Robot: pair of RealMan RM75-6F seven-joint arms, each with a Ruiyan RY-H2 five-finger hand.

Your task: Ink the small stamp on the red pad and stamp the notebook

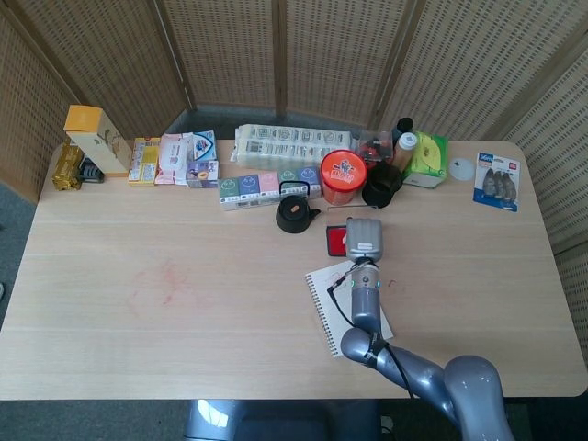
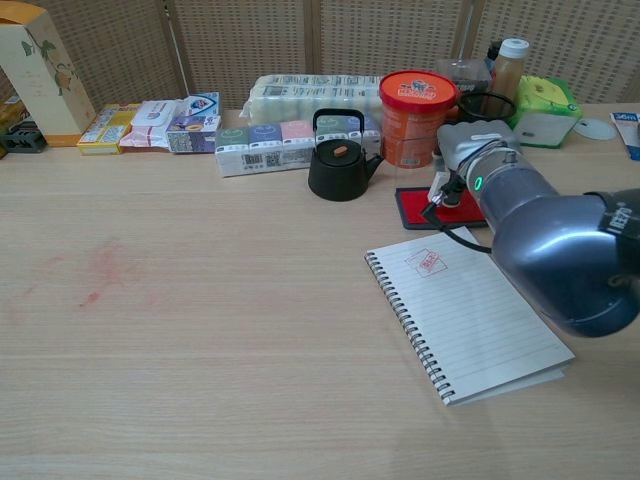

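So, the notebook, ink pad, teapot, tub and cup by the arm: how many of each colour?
Red: 2, ink pad and tub
Black: 2, teapot and cup
White: 1, notebook
Total: 5

notebook (image 2: 470,325): white, ruled lines, red stamp mark | ink pad (image 2: 415,210): red, black rim | teapot (image 2: 337,165): black | canister (image 2: 412,113): orange, red lid | right arm (image 2: 560,250): grey, green lights | table (image 2: 200,330): pale wood, faint red smudges
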